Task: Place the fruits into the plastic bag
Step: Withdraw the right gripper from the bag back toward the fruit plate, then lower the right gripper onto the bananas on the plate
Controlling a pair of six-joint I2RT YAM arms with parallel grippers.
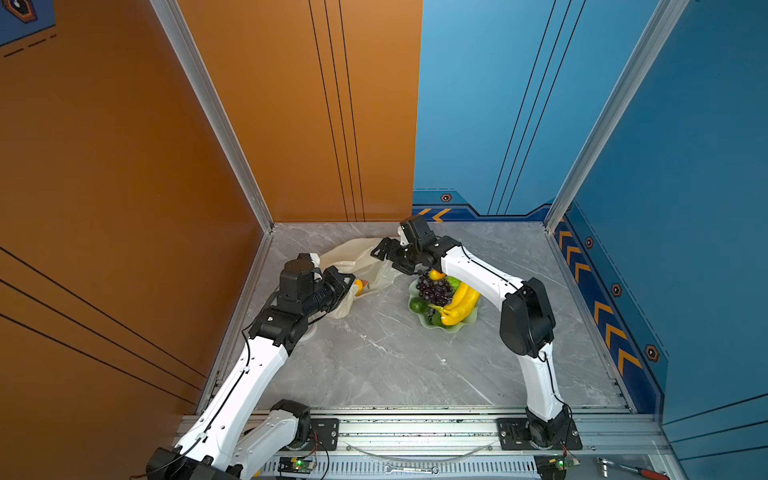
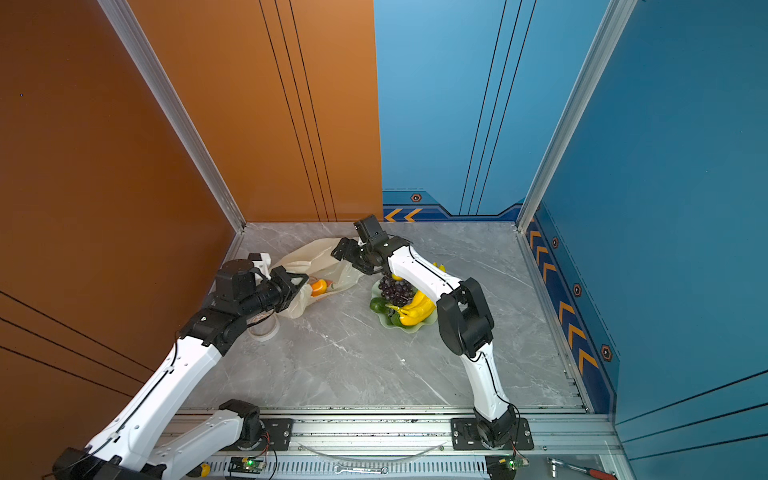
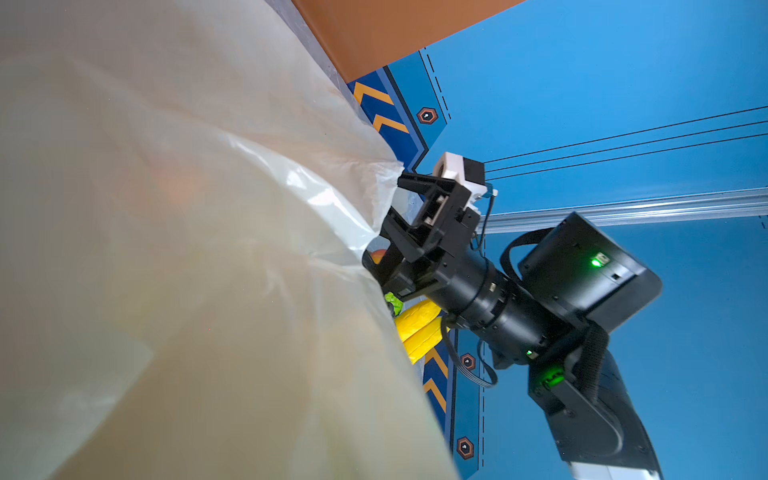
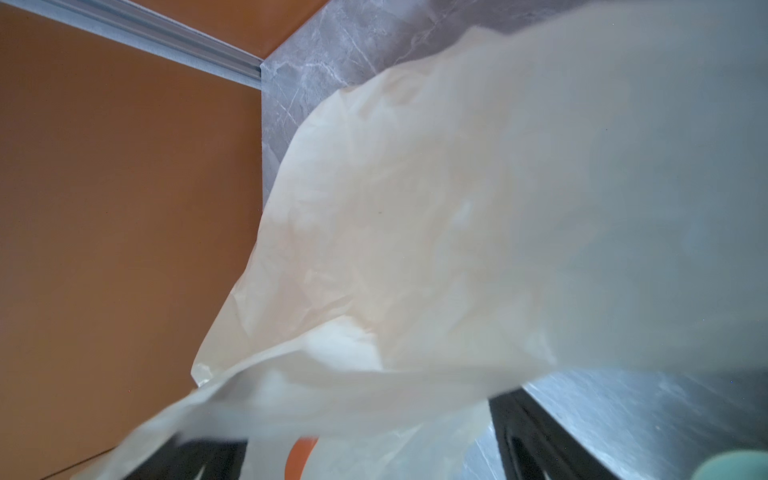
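Pinching left claw (image 1: 351,284) on plastic bag (image 1: 349,251)

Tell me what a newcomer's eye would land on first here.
First, the bright fruits heaped in a pale green dish, right of centre on the grey table. Next, the cream bag at the back left, between both arms: the left gripper is shut on its near edge and the right gripper is open at its far edge. An orange fruit shows at the bag's mouth beside the left gripper.
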